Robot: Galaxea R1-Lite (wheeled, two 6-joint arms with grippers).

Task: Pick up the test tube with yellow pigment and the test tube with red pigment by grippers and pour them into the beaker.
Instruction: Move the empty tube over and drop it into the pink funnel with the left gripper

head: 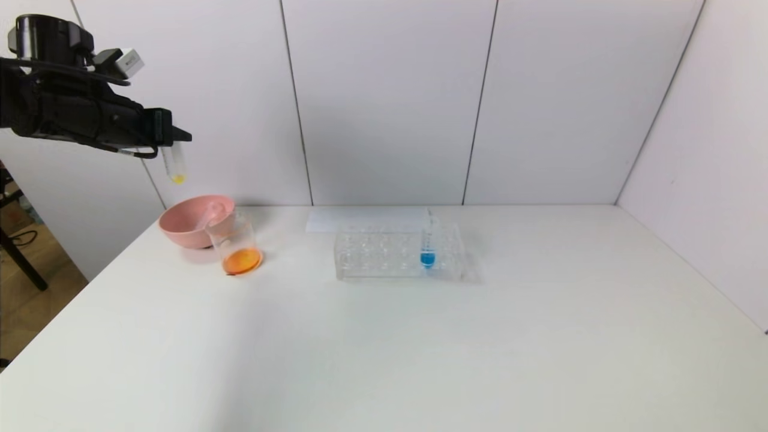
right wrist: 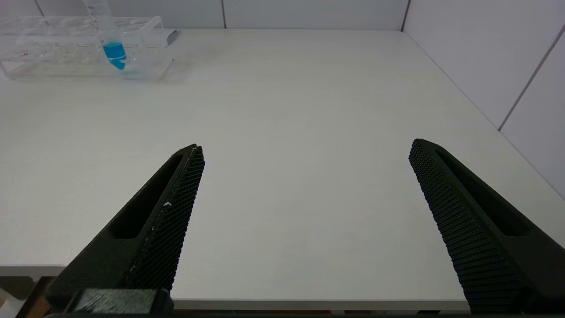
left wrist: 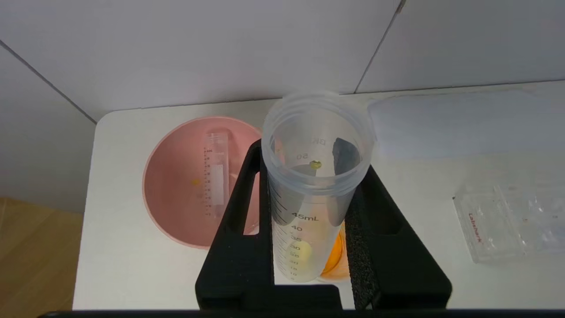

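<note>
Left gripper around clear, seemingly plastic yellow-tipped tube

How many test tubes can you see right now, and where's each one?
3. The test tube with yellow pigment is in the left gripper, an emptied tube lies in the pink bowl, and a blue-tipped tube stands in the rack.

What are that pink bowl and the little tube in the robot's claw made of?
The pink bowl looks like matte plastic: even colour, soft dull sheen, though glazed ceramic can't be ruled out. The test tube with yellow pigment, clamped in the left gripper, seems translucent plastic: cloudy walls, a threaded rim and printed volume marks.
</note>
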